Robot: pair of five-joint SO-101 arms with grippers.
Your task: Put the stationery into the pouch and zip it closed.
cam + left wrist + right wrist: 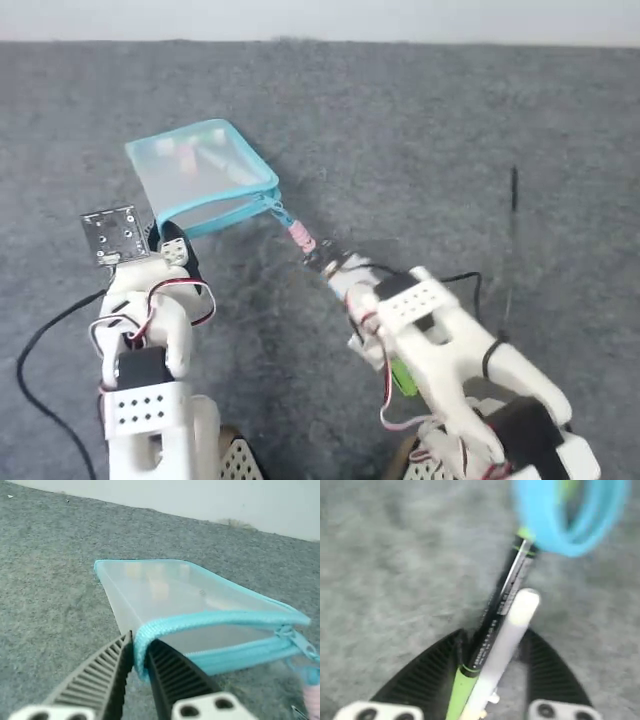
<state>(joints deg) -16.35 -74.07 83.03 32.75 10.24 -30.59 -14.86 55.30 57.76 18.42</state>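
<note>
My left hand point(139, 642) pinches the pouch point(190, 600) by its zip edge; my right hand point(495, 635) is closing on two pens point(512, 585) pointing toward it.

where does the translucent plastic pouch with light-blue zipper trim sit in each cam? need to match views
High view: the translucent pouch lies left of centre on the grey carpet, the left gripper at its near corner.
Left wrist view: pouch mid-picture, close, its corner pinched by that gripper.
Right wrist view: blurred light-blue loop beyond the black-and-green pen, probably its zip-pull cord.
Shared landmark in the high and left wrist views: the light-blue zipper trim.
</note>
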